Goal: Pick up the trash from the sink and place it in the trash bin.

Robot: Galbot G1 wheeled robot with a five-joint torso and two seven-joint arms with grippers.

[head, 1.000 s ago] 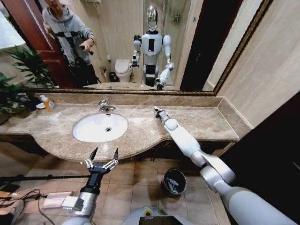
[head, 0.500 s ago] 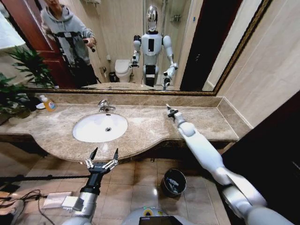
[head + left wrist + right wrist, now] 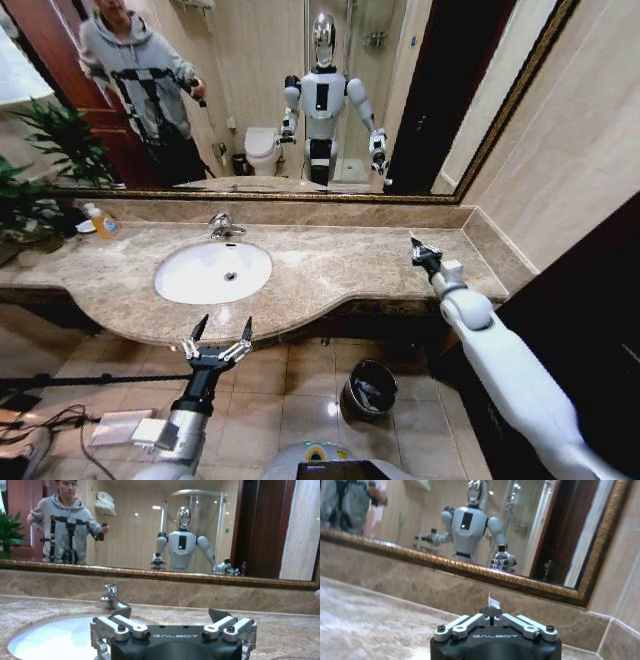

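Note:
The white oval sink with its chrome faucet is set in the beige marble counter; its bowl is bare white around the drain. The small black trash bin stands on the floor below the counter's front edge, with pale bits inside. Over the counter's right end, my right gripper is shut on the trash, a small white scrap poking out between its fingertips. My left gripper is held open and empty above the counter's height, at its front edge, facing the sink and faucet.
A pale-capped bottle of orange soap and a green plant sit at the counter's far left. A gold-framed mirror backs the counter. A tiled wall closes the right side. Cables and a flat box lie on the floor at the left.
My right arm has swung to the right, carrying its gripper from the middle of the counter to its right end. The left arm has not moved.

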